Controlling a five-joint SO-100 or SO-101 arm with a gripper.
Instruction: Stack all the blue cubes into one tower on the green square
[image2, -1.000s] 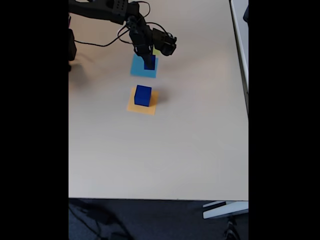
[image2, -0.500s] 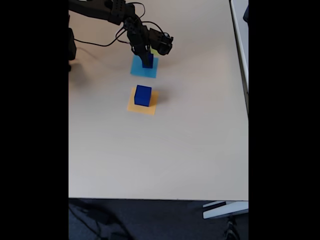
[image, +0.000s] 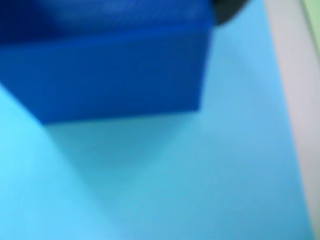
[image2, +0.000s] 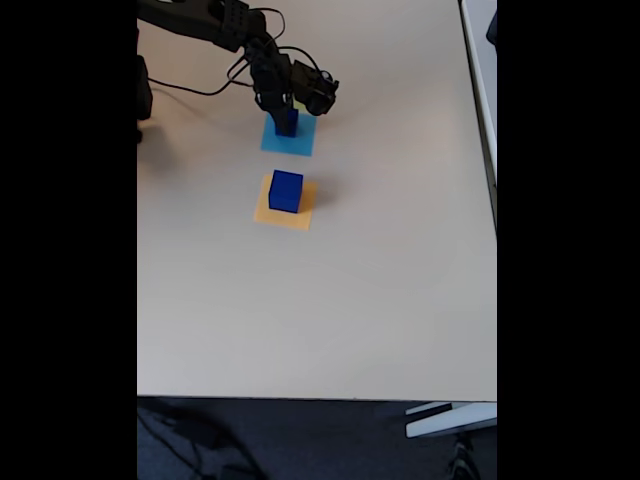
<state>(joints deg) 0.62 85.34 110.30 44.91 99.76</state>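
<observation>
Motion of the end effector (image2: 287, 118) over the last second carried it slightly left in the fixed view, pinching a small blue cube (image2: 287, 124) above the light-blue square (image2: 300, 140), so we judge the cube is being set down there, while the larger blue cube (image2: 286, 191) waits on the orange square (image2: 262, 212).

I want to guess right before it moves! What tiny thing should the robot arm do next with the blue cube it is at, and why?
Probably let go of that blue cube. The end effector sits right at it, above the light-blue square, which fills the wrist view beneath it. The grip is shut on the cube. The large blue cube waits on the orange square.
</observation>
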